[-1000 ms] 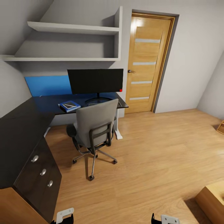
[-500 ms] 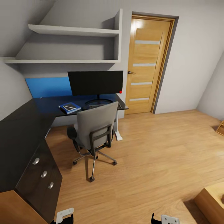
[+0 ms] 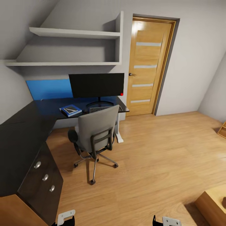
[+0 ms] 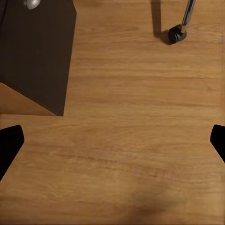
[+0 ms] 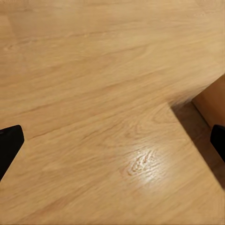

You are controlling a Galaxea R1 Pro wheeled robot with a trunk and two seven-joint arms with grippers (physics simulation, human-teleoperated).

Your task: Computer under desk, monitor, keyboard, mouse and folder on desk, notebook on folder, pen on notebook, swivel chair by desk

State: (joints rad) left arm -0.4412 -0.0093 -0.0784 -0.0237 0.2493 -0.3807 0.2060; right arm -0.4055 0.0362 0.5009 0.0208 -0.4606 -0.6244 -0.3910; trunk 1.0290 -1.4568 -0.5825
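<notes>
Head view: wide black monitor [image 3: 96, 84] standing at the back of the glossy black tabletop [image 3: 18, 131]. Just in front of its left end, flat blue folder [image 3: 65, 112] with a small dark notebook [image 3: 71, 109] lying on top. Slim dark keyboard [image 3: 99, 109] peeking out behind the grey padded swivel chair [image 3: 95, 127], parked close to the tabletop. Probably rolls and spins easily on its castors, so best pushed gently by the stiff backrest or a black armrest. Left wrist view: left end effector [image 4: 112, 140] spread wide, holding nothing, over the light wood floor [image 4: 131, 93]. Right end effector [image 5: 112, 140] just the same, well apart from the chair.
</notes>
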